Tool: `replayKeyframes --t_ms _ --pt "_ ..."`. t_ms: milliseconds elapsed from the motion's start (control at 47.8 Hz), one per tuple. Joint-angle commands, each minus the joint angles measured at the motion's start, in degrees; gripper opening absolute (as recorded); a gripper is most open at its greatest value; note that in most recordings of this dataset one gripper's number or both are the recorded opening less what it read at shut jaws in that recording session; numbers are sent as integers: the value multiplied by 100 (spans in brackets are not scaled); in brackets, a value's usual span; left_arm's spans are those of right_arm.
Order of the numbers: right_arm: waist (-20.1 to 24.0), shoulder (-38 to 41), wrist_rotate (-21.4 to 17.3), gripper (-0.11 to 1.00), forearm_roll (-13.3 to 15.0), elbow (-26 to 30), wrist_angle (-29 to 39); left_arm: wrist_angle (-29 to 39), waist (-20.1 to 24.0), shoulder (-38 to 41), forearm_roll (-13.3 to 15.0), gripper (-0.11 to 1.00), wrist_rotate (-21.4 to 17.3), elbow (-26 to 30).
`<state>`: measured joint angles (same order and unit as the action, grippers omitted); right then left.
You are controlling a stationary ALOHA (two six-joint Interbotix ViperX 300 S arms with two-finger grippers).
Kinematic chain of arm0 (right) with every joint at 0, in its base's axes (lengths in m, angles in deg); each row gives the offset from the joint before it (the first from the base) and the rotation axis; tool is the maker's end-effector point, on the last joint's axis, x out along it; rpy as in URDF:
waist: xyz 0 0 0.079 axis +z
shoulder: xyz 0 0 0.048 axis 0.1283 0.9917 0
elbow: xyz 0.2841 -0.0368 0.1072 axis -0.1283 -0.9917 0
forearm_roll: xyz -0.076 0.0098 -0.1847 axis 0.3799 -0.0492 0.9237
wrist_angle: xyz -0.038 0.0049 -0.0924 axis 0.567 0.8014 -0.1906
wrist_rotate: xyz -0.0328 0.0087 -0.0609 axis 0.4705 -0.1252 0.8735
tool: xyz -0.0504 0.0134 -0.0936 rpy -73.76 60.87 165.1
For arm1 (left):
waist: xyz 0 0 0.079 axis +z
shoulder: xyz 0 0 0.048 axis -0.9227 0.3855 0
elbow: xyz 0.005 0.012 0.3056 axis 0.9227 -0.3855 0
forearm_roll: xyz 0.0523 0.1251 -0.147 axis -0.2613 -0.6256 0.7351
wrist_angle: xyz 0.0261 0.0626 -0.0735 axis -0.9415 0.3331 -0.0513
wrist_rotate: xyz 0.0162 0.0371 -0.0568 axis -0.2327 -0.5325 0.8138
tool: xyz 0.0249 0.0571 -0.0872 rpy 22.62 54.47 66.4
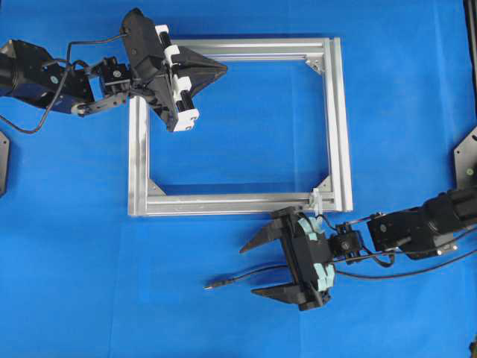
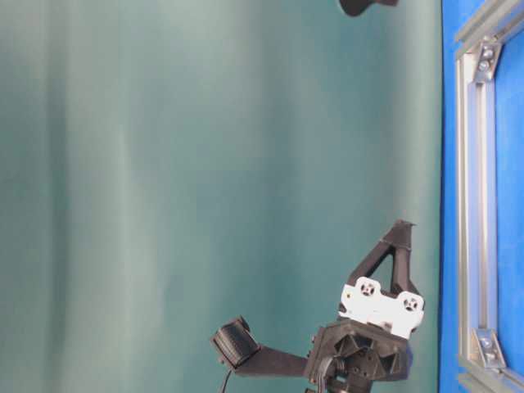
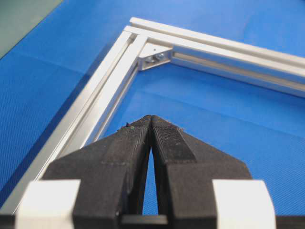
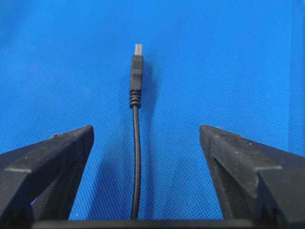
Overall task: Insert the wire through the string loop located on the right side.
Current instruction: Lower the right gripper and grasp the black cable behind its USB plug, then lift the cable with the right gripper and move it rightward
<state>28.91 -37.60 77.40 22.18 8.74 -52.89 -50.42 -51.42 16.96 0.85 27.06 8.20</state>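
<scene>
The wire [image 1: 235,280] lies on the blue cloth below the silver frame [image 1: 339,127], with its plug tip [image 1: 209,284] pointing left. My right gripper [image 1: 248,270] is open and straddles the wire without touching it. In the right wrist view the wire [image 4: 136,157] runs up between the two fingers to the plug [image 4: 137,71]. The string loop [image 1: 317,198] is a small whitish shape at the frame's lower right corner, just above the right gripper's body. My left gripper [image 1: 222,68] is shut on nothing and hovers over the frame's top left part [image 3: 151,117].
The frame's corner bracket [image 3: 155,53] is ahead of the left gripper. The table-level view shows the left gripper [image 2: 402,225] beside the frame's rail [image 2: 468,205]. Black arm cables [image 1: 402,272] trail right of the right gripper. Blue cloth [image 1: 74,261] covers the table.
</scene>
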Motion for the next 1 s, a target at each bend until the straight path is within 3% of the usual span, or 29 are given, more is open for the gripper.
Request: replayKeyframes --t_ms 0,230,335,565,670,983 --pt "35 -79 -9 83 -18 105 -70 -26 -9 -158 -18 0 -9 105" --pt "35 -35 -9 83 -18 114 -35 -26 -9 -158 -18 0 -9 105" --pt "35 -35 0 74 -18 132 26 -26 -9 -158 -18 0 -9 105" --pt "44 0 35 15 18 246 475 -26 9 -158 -18 0 -9 123" --pt "44 0 35 -1 62 246 457 -26 18 -167 -18 0 -9 123" --pt "44 0 35 -4 70 229 422 -26 26 -158 -18 0 -9 123"
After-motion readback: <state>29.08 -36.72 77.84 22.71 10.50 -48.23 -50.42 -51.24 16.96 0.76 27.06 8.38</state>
